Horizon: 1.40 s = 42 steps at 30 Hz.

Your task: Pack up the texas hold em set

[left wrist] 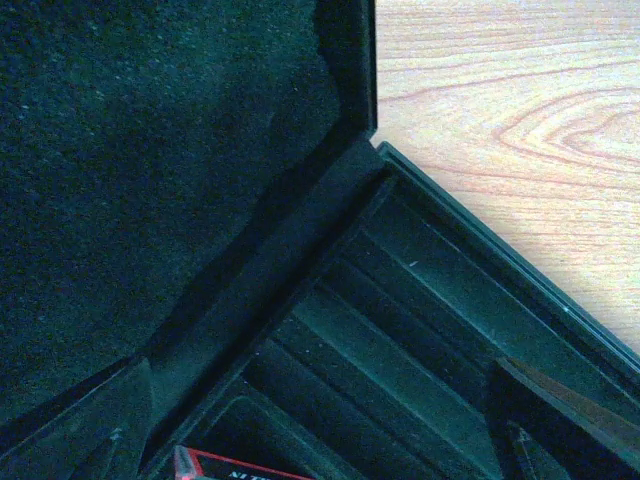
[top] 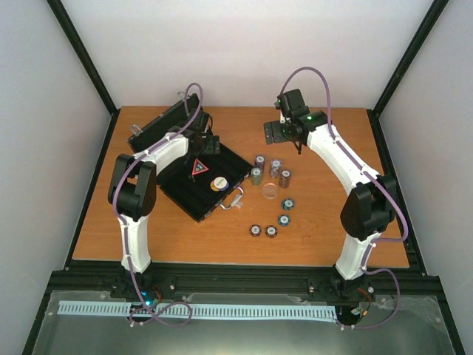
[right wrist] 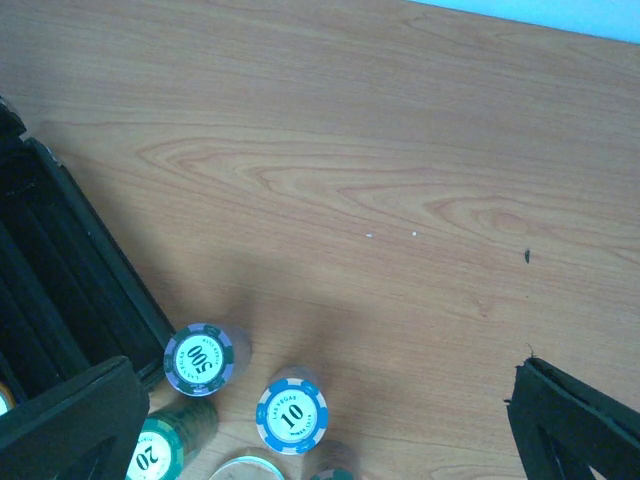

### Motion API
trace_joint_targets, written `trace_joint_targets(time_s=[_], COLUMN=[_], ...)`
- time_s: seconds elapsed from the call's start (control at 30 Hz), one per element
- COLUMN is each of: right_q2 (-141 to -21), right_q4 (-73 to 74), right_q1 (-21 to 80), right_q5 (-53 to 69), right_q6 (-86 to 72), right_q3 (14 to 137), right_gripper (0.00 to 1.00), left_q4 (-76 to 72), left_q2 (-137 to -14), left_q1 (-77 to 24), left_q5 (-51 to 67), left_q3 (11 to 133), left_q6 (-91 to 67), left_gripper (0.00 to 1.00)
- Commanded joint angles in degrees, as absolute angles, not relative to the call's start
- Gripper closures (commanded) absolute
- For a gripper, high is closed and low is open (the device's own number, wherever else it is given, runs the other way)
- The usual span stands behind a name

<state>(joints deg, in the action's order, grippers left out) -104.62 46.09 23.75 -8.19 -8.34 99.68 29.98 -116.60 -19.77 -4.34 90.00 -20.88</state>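
Observation:
The black case lies open at left-centre, its lid tilted up behind. In its tray rest a red-edged triangular token and a round disc. My left gripper hovers open over the tray's far corner. The left wrist view shows the grooved tray, the foam lid and the token's edge, with nothing between the fingers. Chip stacks stand right of the case. My right gripper hangs open over bare table behind the 500 stack and the 10 stack.
Single flat chips and a pair lie nearer the front, with a clear round disc between them and the stacks. A green 20 stack stands by the case wall. Black frame posts border the wooden table.

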Motion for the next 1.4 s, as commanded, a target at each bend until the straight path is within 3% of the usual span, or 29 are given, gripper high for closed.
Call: trace_joint_targets(time_s=[0.0,0.63,1.37], right_q2=[-103.22,-103.49,-103.73], right_q4=[45.96,45.92,45.55], right_q1=[23.47,22.94,22.85], right_q5=[-8.52,-7.90,-7.73], right_q6=[-7.88,-6.86,-6.85], right_q3=[98.67,95.98,94.76], right_gripper=[0.00,0.00,0.00], left_q4=[30.80,30.92,29.86], left_q2=[-117.22,-117.40,-116.91], left_q1=[-19.49,-19.51,-19.50], left_q5=[-7.69,-5.31,5.29], left_q3=[92.95,87.77,81.83], left_q6=[-20.86,-24.35,-23.71], left_gripper=[0.08,0.08,0.08])
